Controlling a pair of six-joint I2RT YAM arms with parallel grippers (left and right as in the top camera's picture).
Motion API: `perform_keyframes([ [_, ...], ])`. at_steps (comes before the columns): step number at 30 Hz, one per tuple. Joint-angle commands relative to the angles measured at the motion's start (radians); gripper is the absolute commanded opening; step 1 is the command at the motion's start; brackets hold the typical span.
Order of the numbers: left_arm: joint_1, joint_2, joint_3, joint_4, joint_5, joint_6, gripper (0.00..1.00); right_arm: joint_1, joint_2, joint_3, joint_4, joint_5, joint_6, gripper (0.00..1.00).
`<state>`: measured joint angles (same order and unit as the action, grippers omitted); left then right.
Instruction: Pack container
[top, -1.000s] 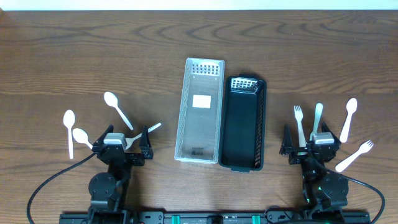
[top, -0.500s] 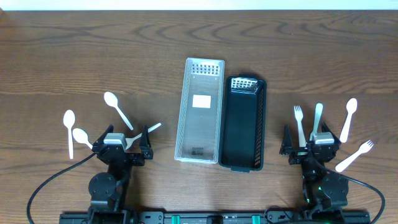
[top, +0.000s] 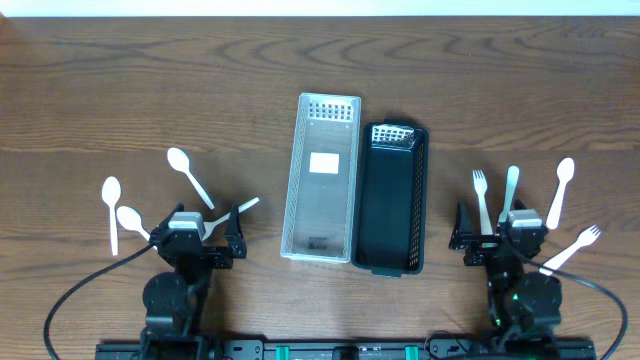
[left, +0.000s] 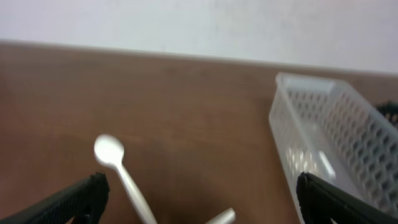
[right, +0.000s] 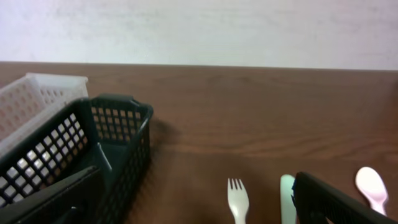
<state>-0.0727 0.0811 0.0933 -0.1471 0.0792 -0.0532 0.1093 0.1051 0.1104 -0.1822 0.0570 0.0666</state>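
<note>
A white perforated basket and a black basket stand side by side at the table's middle, both empty. White spoons lie left; a white utensil lies by my left gripper. A white fork, pale green knife, white spoon and second fork lie right. My left gripper is open and empty, well above the table; its view shows a spoon and the white basket. My right gripper is open and empty over the fork, beside the black basket.
The wooden table stretches behind the baskets to a pale wall. Two more white spoons lie at the far left. Black cables run from both grippers out to the sides and back to the front edge.
Both arms have shifted very slightly at the front edge. Nothing on the table has moved.
</note>
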Motion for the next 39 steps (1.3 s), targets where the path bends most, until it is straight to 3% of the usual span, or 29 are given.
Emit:
perform_keyframes([
  [1, 0.006, 0.109, 0.164, -0.070, 0.015, -0.008, 0.98, 0.009, 0.098, 0.163, -0.056, -0.001, -0.014, 0.99],
  [6, 0.006, 0.371, 0.468, -0.324, 0.014, -0.008, 0.98, 0.009, 0.368, 0.476, -0.365, -0.002, -0.038, 0.99],
  [11, 0.006, 0.653, 0.815, -0.649, 0.008, -0.008, 0.98, 0.009, 0.671, 0.856, -0.786, 0.074, -0.038, 0.99],
  [15, 0.006, 0.801, 1.007, -0.843, 0.008, -0.008, 0.98, 0.009, 0.834, 1.064, -0.934, -0.031, -0.034, 0.99],
  [16, 0.006, 0.826, 1.035, -0.870, 0.008, -0.009, 0.98, 0.009, 0.864, 1.100, -0.936, -0.084, -0.034, 0.90],
  [18, 0.006, 0.853, 1.049, -0.891, 0.008, -0.008, 0.98, 0.009, 0.900, 1.119, -0.902, -0.146, -0.026, 0.24],
  [19, 0.006, 0.859, 1.048, -0.895, 0.008, -0.008, 0.98, 0.009, 0.920, 1.119, -0.885, -0.161, 0.000, 0.03],
  [23, 0.006, 0.882, 1.043, -0.925, 0.008, -0.008, 0.98, 0.009, 1.038, 1.112, -0.917, -0.126, 0.093, 0.01],
  [33, 0.006, 0.914, 1.043, -0.948, 0.008, -0.008, 0.98, 0.009, 1.479, 1.096, -0.790, -0.167, 0.097, 0.01],
  [39, 0.006, 0.927, 1.043, -0.948, 0.008, -0.008, 0.98, 0.010, 1.636, 1.096, -0.725, -0.262, 0.092, 0.01],
])
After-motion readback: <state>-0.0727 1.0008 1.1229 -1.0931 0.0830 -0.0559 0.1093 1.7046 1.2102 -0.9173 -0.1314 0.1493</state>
